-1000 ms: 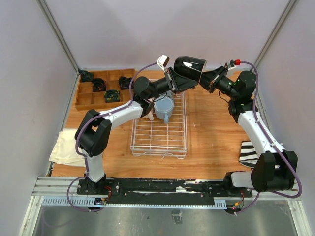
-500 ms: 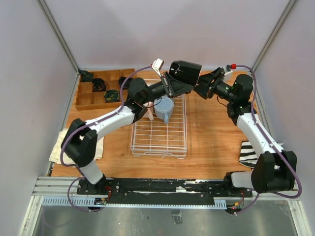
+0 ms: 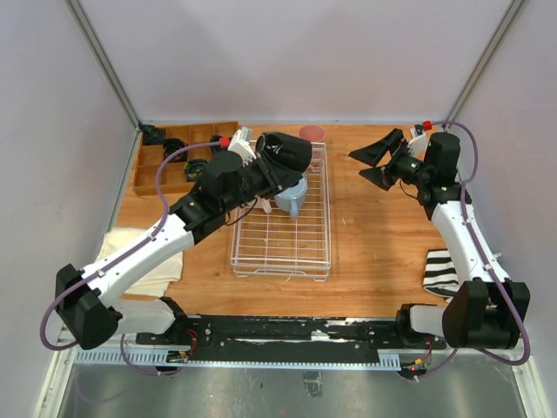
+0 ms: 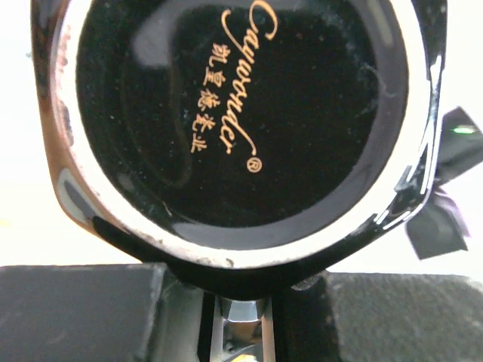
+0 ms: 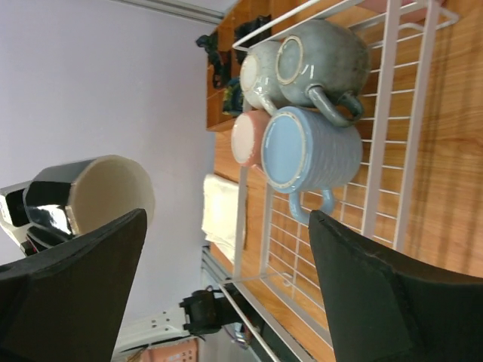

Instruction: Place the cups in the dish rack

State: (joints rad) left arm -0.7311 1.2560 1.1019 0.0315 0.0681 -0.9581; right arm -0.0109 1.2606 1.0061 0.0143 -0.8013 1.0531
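- Top external: your left claw point(image 3: 264, 167) is clamped tight on the black mug point(image 3: 285, 151); the dish rack point(image 3: 280, 252) lies beneath it.
- Your right claw point(image 3: 377, 164) gapes wide, empty.
- The light blue mug point(image 3: 291, 193) sits just below the left claw; lowering straight down could knock the two together.

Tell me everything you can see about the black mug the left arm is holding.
The black mug looks like glossy ceramic outside and cream inside. Its glossy round base, edged by a matte pale ring, carries gold script and Chinese characters. It lies tipped sideways, base toward the left wrist camera, mouth toward the right gripper. Only the left gripper touches it, clamping it in the air above the far end of the dish rack, over the light blue mug. No handle shows.
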